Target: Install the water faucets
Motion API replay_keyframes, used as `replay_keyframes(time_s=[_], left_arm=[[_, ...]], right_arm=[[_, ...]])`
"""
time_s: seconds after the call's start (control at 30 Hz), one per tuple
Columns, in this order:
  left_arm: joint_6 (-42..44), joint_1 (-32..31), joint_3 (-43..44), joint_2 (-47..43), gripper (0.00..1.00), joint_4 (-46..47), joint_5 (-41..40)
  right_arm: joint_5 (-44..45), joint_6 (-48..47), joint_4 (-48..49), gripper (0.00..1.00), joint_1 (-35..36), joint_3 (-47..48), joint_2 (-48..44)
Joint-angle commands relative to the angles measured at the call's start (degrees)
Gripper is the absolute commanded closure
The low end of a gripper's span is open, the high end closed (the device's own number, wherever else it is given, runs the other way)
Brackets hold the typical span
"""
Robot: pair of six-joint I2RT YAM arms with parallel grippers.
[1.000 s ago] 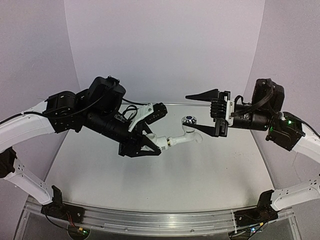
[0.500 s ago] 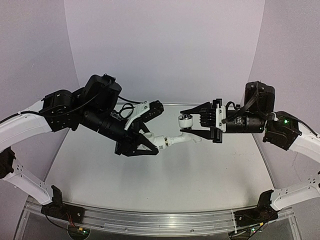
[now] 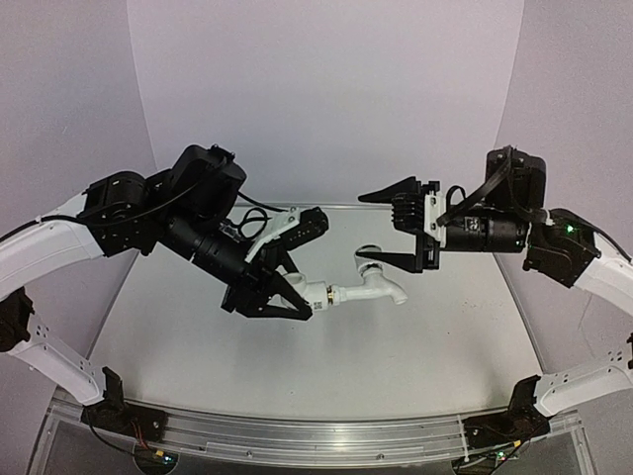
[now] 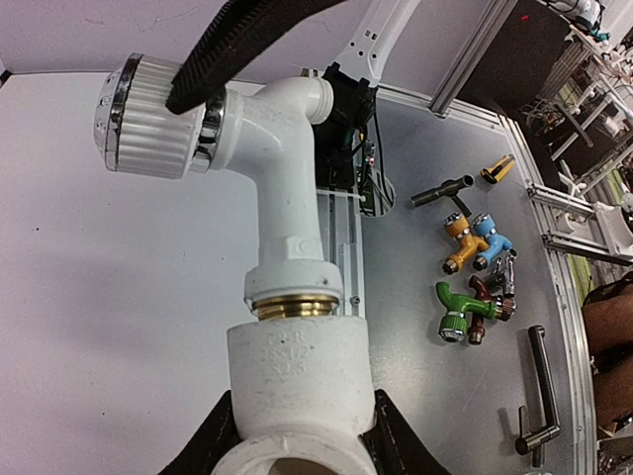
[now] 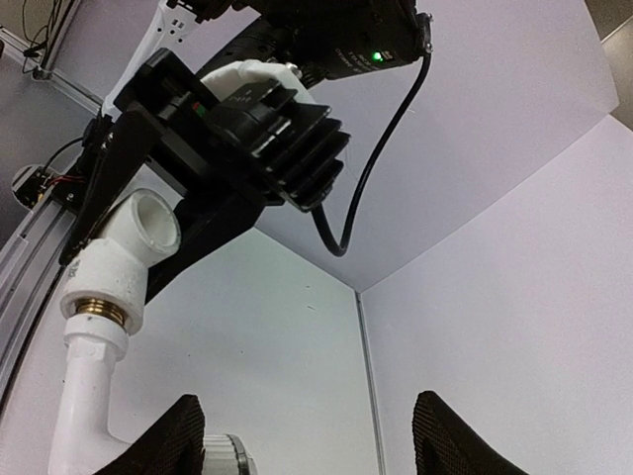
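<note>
My left gripper [image 3: 300,291] is shut on the short white cylindrical fitting [image 3: 316,294], held above the table. The white tap [image 3: 358,291] is joined to the fitting by its brass thread [image 4: 294,305]; its spout [image 3: 396,295] points right. In the left wrist view [image 4: 297,445] the fingers clamp the fitting [image 4: 297,381] below the tap [image 4: 287,198] and its ribbed knob [image 4: 153,114]. My right gripper [image 3: 388,228] is open wide and holds nothing. Its lower finger [image 3: 401,262] is close beside the knob [image 3: 368,255]. In the right wrist view [image 5: 315,440] the knob [image 5: 226,457] sits by the left fingertip [image 5: 183,435].
The pale table [image 3: 396,356] lies under both arms, with white walls behind and at the sides. In the left wrist view, beyond the rail [image 4: 341,228], several coloured taps [image 4: 475,247] [image 4: 460,309] and metal handles [image 4: 443,190] [image 4: 539,396] lie on a grey surface.
My right gripper, which had its fingers around the knob half a second ago, has drawn back and opened wider. The tap has turned and now sits lower, spout pointing right. My left gripper shifted slightly.
</note>
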Motion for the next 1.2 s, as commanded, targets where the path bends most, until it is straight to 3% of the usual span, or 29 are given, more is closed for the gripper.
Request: replay_keyframes(time_s=[0.0,0.17,0.4,0.57,0.87,1.17], left_arm=[[1.6,-0.1,3.5,-1.2,1.00,2.0,2.4],[0.2,0.0,1.7,-4.6,1.00,6.2,4.8],[-0.4,0.0,2.8,-4.6,1.00,4.9,5.3],[-0.8,0.1,1.4,-6.0,1.00,7.9,3.6],[-1.4,0.1,1.0,-6.1,1.00,9.2,3.7],[-2.4,0.6,0.7,-6.0,1.00,9.6,3.0]], right_arm=[[2.9,0.1,-0.8,0.34,-0.4,2.3,0.5],[3.8,-5.0,-1.9,0.36,-1.4,-2.7,-1.8],[2.0,-12.0,-2.1,0.33,-1.4,-7.2,-5.6],[-5.8,-12.7,-3.9,0.30,-1.4,-8.0,-7.8],[-9.2,-4.6,-2.9,0.26,-1.1,-6.1,-5.7],[-9.1,5.7,2.6,0.06,-1.1,-4.4,-5.4]])
